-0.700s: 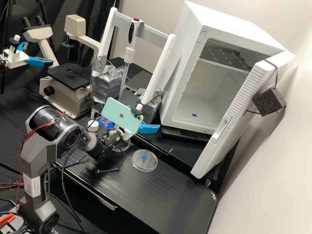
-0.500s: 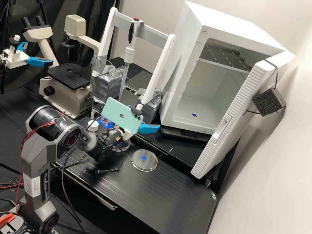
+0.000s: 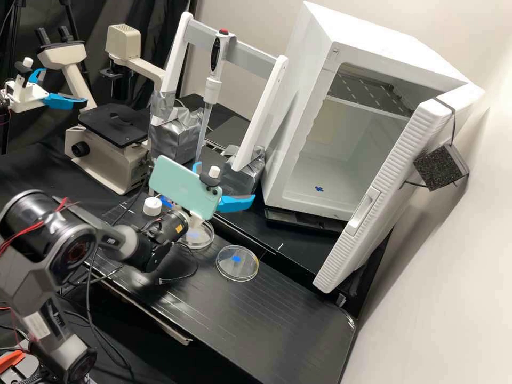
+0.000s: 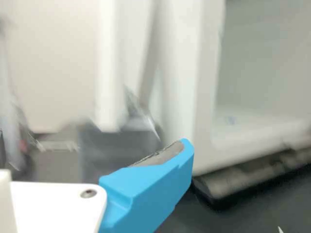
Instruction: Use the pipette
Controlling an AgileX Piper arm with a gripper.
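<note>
The gripper (image 3: 225,180) is open, its two fingers (image 3: 237,204) apart. High view: one pipette (image 3: 212,89) hangs on one rack (image 3: 250,53), 12 o'clock from it; one dish (image 3: 237,269) lies at 6 o'clock, a second dish (image 3: 204,240) at 7.

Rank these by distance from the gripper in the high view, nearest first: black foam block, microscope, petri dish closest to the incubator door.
From the gripper, as the high view shows it:
1. Petri dish, below the gripper in the picture, on the bench.
2. Microscope, at picture left.
3. Black foam block, far right, on the incubator door.
</note>
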